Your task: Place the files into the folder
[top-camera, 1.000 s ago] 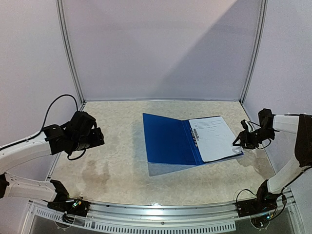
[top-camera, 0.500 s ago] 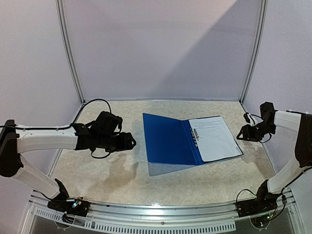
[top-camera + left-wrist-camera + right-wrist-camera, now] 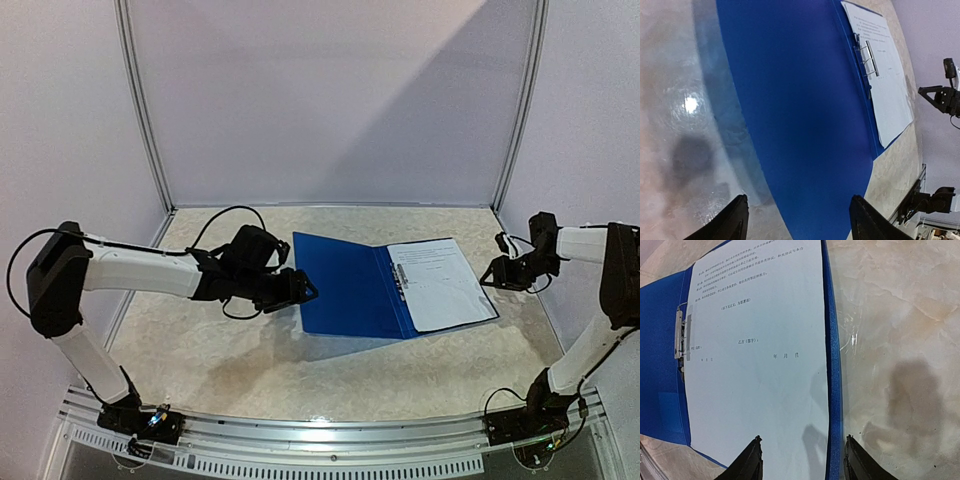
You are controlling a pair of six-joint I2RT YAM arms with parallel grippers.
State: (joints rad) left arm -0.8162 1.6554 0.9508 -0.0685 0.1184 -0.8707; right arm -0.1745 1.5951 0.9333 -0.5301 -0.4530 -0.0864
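The blue folder (image 3: 345,285) lies open on the table, its left cover raised a little off the surface. The white files (image 3: 442,282) lie on its right half beside the metal clip (image 3: 400,277). My left gripper (image 3: 308,291) is open and empty at the left cover's near left edge; in the left wrist view the blue cover (image 3: 800,115) lies between the fingers (image 3: 735,222). My right gripper (image 3: 488,279) is open and empty just right of the folder; in the right wrist view it hovers over the files (image 3: 755,370) and the folder's right edge (image 3: 834,405).
The marbled table (image 3: 230,350) is walled by lilac panels at the back and both sides. A metal rail (image 3: 320,440) runs along the near edge, with both arm bases on it.
My left arm has swung right from the table's left side to the folder's left cover. My right gripper has drawn slightly back from the folder's right edge.
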